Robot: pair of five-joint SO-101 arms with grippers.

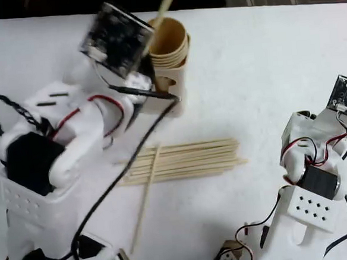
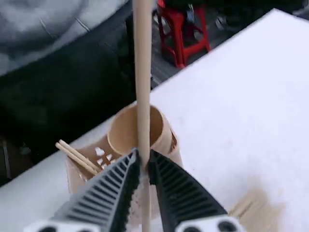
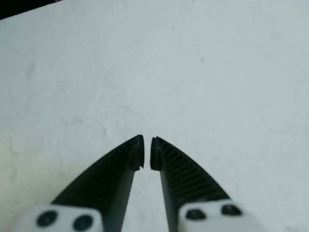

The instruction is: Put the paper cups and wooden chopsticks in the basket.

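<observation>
Chopstick upright in left claw over paper cups in basket

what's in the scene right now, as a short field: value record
left gripper: shut on a chopstick, held over the paper cups
right gripper: shut, empty, over the table
paper cups: stacked, standing in the basket
basket: also holds a few chopsticks
table: bundle of chopsticks, with a loose chopstick lying across its end

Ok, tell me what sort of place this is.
Probably a lab or workshop: a white table carrying the left arm and right arm, a red stool on the floor beyond its edge.
</observation>
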